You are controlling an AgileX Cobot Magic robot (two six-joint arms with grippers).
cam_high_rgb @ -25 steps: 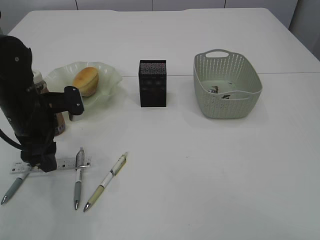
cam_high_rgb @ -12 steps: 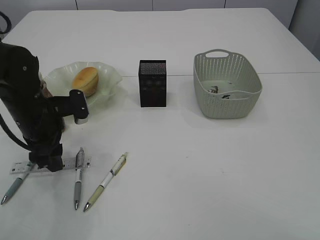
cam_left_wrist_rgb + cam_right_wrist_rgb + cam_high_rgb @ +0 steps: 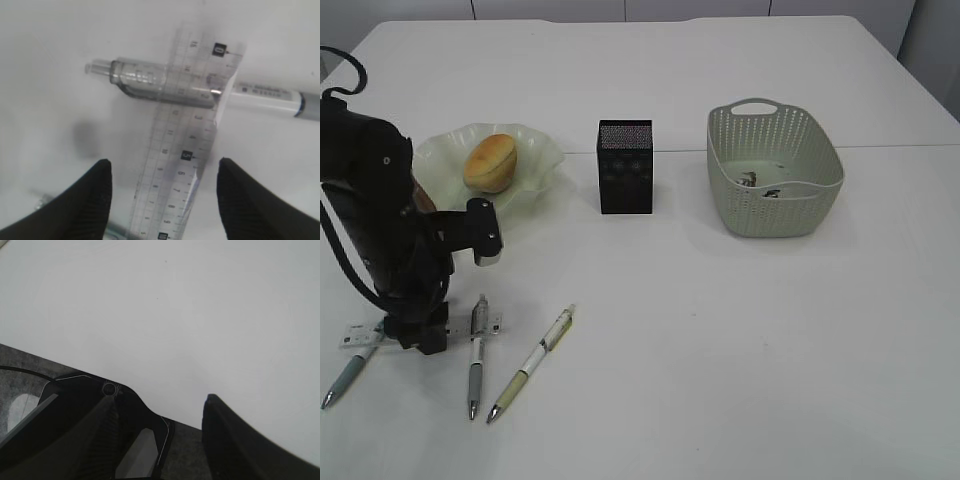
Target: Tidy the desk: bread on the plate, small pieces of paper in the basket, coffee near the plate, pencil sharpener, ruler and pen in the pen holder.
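A: The left gripper [image 3: 162, 195] is seen low over the white desk [image 3: 720, 350], with its black jaws standing well apart and nothing held between them. The short clear flat plastic ruler [image 3: 185, 150] lies flat on the desk in the gap between the jaws, and a transparent grey pen [image 3: 160, 87] lies across it under the plastic.

B: And the right gripper [image 3: 160, 440]?

A: It is shown only in its own wrist view, parked off the work area, open and empty.

B: What could go wrong from here?

A: It is judged that the thin ruler can be missed, because it lies flat and the fingertips may close above it or slide over its edge. The crossing pen can also be pinched together with it, or be rolled away. The ruler can also be tilted, since one end rests on the pen.

B: What is held by the containers?

A: The oval golden-brown bread [image 3: 491, 162] is lying on the pale green glass plate with wavy rim [image 3: 545, 150]. Small crumpled paper pieces [image 3: 758, 184] are seen at the bottom of the grey-green perforated plastic basket [image 3: 810, 215]. The inside of the black mesh square pen holder [image 3: 625, 167] cannot be seen. The coffee bottle is mostly hidden behind the left arm.
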